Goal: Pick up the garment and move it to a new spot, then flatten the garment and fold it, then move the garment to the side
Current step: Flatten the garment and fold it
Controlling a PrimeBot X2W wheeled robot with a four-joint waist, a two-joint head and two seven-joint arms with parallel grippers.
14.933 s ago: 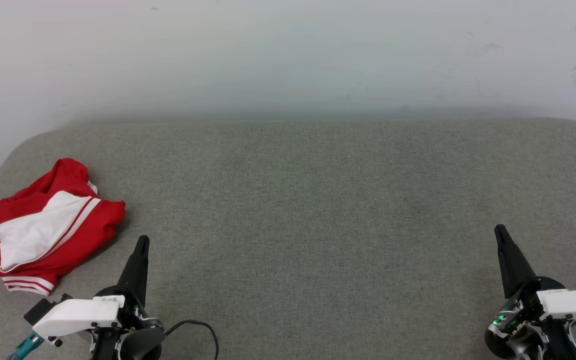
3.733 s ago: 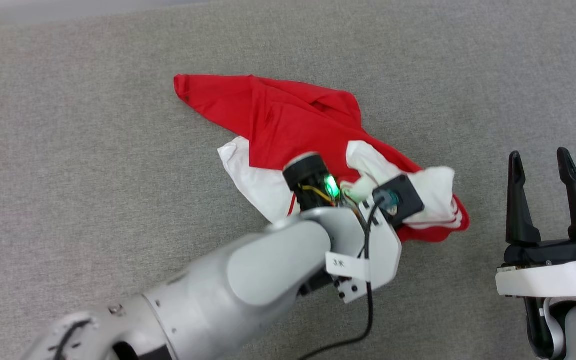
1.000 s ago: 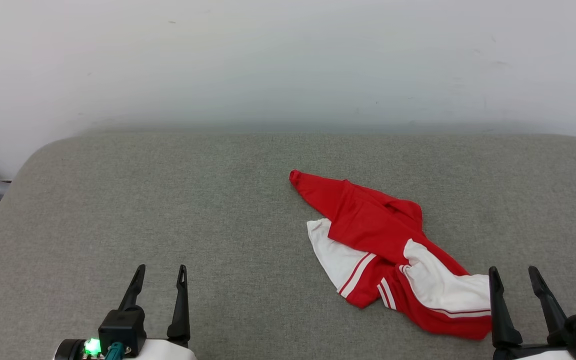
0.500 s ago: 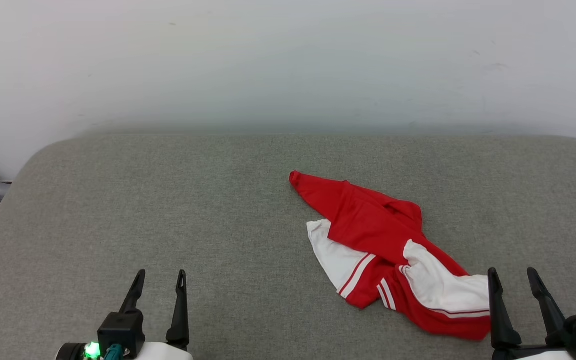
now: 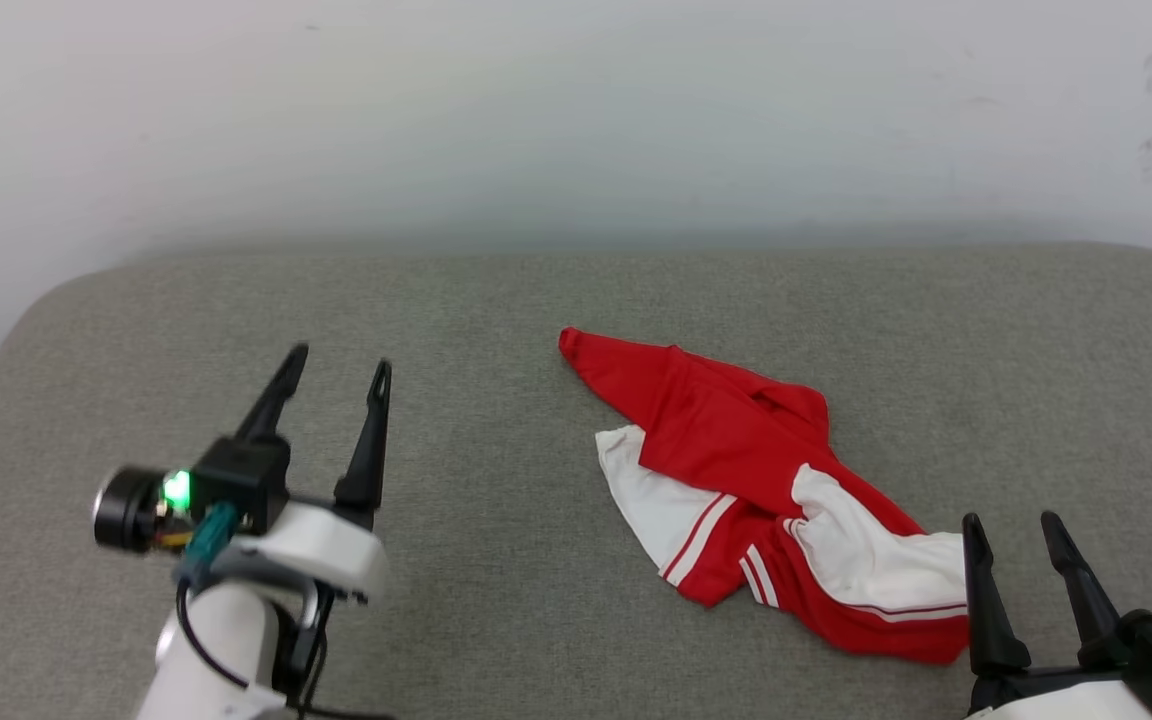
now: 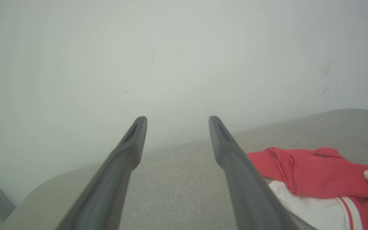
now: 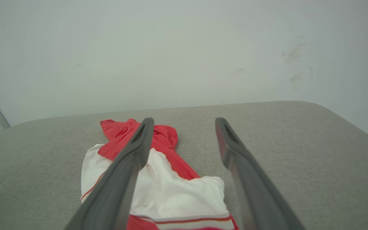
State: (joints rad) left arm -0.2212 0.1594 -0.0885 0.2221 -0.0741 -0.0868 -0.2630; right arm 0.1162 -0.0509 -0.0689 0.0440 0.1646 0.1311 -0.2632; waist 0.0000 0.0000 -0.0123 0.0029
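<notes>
The garment (image 5: pixel 736 440): a red T-shirt with white short sleeves and red-and-white striped trim. It lies crumpled, not flattened, on the grey fabric worktop (image 5: pixel 496 330), right of centre. It runs diagonally from a narrow red tip at far left to a bunched white-and-red end at near right. One white sleeve splays leftward.

Left gripper (image 5: pixel 339 362) reaches forward, 2 fingers splayed; right gripper (image 5: pixel 1011 520) sits low, seemingly equally wide.
</notes>
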